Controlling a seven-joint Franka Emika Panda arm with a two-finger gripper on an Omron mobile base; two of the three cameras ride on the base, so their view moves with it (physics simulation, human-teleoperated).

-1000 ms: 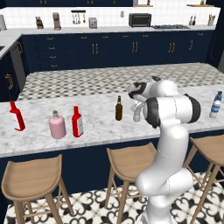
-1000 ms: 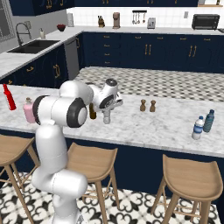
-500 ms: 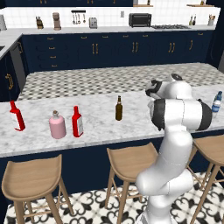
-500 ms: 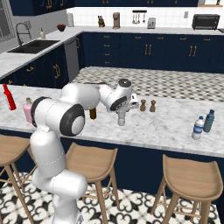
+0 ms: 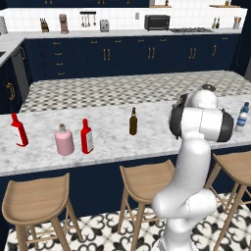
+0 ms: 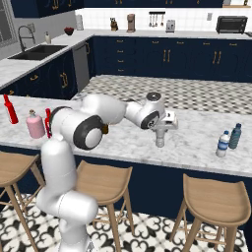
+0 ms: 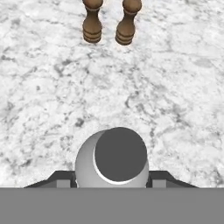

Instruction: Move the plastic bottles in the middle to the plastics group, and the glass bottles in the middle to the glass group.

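We have the small greyish plastic bottle between the fingers, which are clamped on it from either side. In the hand view its dark round cap and pale shoulder sit dead centre at the bottom, so we look straight down its long axis: the bottle stands upright and the gripper comes at it from above. In the right base view it stands on the near part of the desk, though we cannot tell whether its base touches the marble or hangs just over it.

The relation that matters next is sideways. The water bottle with the blue label stands well apart to the right along the same near edge, with a darker bottle just beside it, so our judgement is that the carry runs right along the desk, keeping the bottle upright.

Two small brown wooden grinders stand on the far side of the held bottle. Off to the left are the brown bottle, a red bottle, the pink flask and another red bottle.
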